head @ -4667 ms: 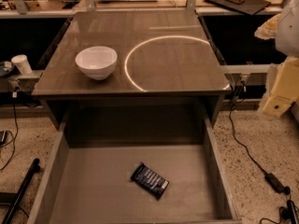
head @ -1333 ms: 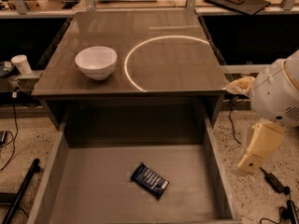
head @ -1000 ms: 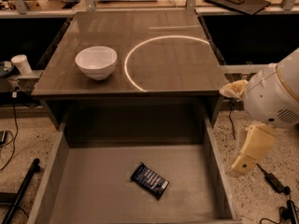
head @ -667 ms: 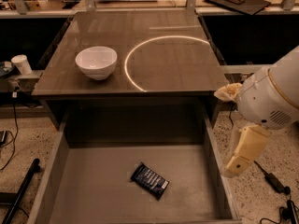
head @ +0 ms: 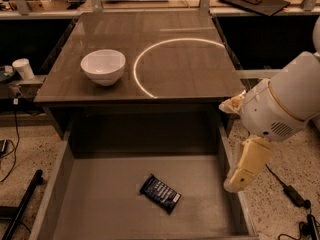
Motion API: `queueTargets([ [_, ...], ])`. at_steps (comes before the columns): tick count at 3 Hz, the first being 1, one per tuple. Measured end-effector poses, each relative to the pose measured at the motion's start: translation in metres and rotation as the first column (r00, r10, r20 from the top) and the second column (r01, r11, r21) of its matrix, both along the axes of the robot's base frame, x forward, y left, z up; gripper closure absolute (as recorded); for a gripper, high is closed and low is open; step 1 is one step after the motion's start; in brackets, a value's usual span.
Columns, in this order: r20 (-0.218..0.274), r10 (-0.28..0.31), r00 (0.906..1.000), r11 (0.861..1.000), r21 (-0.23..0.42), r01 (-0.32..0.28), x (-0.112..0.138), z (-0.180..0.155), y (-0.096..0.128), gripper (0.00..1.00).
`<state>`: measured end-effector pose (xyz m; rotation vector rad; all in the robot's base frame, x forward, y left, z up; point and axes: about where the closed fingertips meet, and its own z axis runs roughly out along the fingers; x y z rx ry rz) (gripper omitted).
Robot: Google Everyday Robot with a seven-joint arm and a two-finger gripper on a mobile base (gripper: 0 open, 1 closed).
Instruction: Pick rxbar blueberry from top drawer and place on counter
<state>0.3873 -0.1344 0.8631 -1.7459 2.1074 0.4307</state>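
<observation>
Here, cream jaws at boxy drawer (head: 95, 199), right

readable text: none | rxbar blueberry (head: 160, 193): pale rows illegible | hand (head: 229, 145): at right wall of top drawer (head: 59, 176)

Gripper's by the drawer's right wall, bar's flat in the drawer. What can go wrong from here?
1. The gripper hangs over the right wall of the top drawer; a straight descent may clip it.
2. The rxbar blueberry lies flat and skewed on the drawer bottom; the grasp may slip.
3. The bowl on the counter could be knocked.
</observation>
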Motion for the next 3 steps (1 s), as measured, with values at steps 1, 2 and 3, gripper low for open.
queueTargets([
  [1,-0.015,0.021,0.9997,0.997,-0.072,-0.022,0.001,-0.011,0.014,0.00],
  [2,-0.016,0.030,0.9994,0.986,-0.166,-0.032,0.003,-0.018,0.021,0.00],
  [3,-0.043,0.048,0.9979,0.970,-0.236,-0.057,0.006,-0.033,0.033,0.00],
])
